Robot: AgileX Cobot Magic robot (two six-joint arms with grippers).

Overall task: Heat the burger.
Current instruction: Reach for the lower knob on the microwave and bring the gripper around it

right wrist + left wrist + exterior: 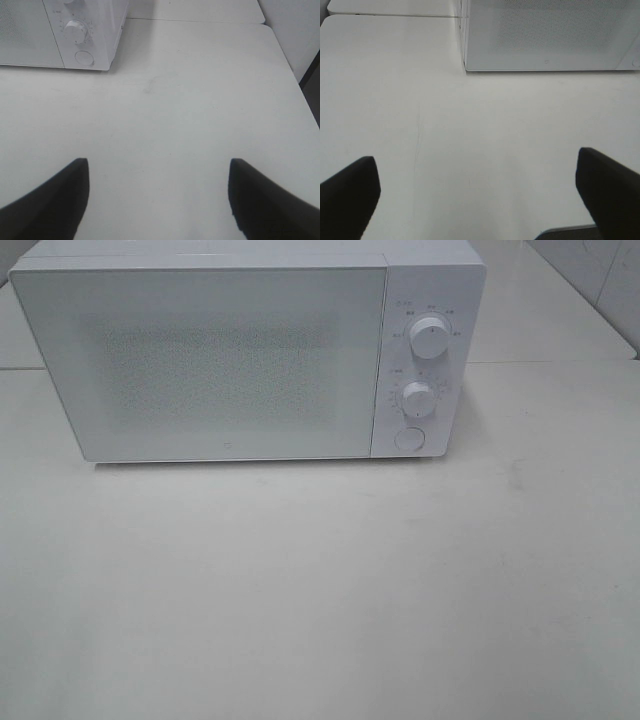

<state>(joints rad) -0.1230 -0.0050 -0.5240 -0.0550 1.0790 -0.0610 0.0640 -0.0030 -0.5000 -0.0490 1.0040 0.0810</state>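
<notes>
Burger nowhere in view, perhaps inside the shut white boxy microwave (230, 360) straight ahead. Left gripper (476, 165) and right gripper (158, 165) spread wide, empty; round white door button (84, 58) likely nearer the right

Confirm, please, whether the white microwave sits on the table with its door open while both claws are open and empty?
Not quite: the microwave has its door shut, as the exterior high view shows. It does sit on the table, and the left claw and right claw are open and empty.
</notes>
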